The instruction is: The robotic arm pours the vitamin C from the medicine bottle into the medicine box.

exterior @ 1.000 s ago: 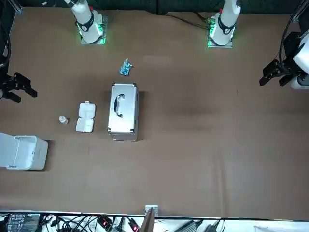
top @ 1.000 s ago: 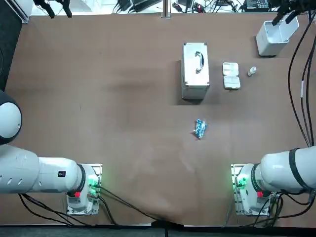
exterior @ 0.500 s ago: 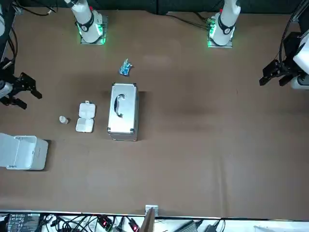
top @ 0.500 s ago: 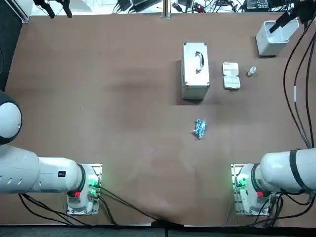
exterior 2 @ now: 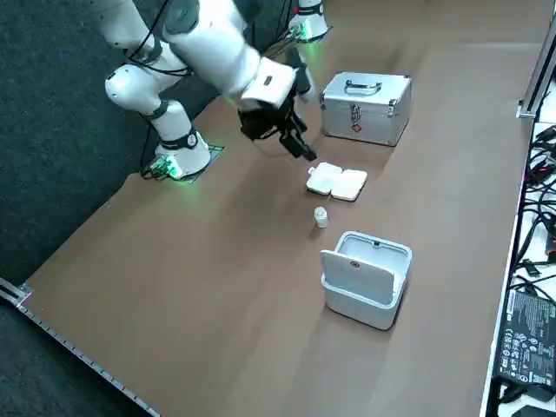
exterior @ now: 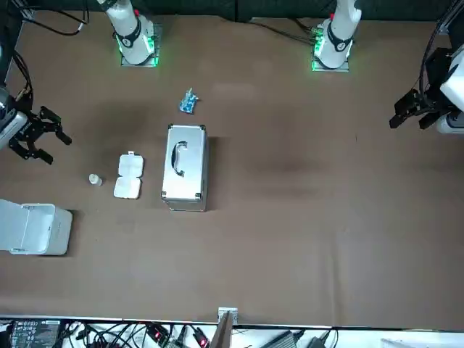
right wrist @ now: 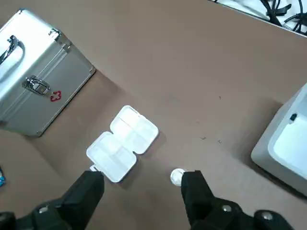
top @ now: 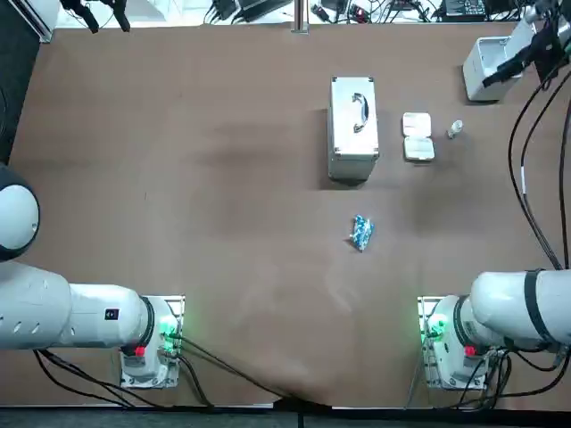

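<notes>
Right gripper [exterior: 56,148] swings inward from table edge toward pills; hangs high, fingers spread, empty. Silver case [right wrist: 38,76] alongside. Medicine box [right wrist: 122,143] lies open, flat. Medicine bottle [right wrist: 177,176] upright just beside box, below claw, off-centre toward one finger.

The only sign that can be made out is a small red mark [exterior 2: 354,130] on the front face of the silver case [exterior 2: 365,97], in the upper middle of the right side view. The wrist view shows the same mark close beside the latch [right wrist: 36,85]; it looks like a red cross, though it may be a short logo. The right gripper [exterior 2: 302,146], fingers spread, hangs just left of that case in the side frame. At the lower right edge of the side view, a black device [exterior 2: 524,334] carries white label print too small to read. A small dark tag [top: 111,314] on the parked arm [top: 53,316], lower left of the top view, cannot be read either.
</notes>
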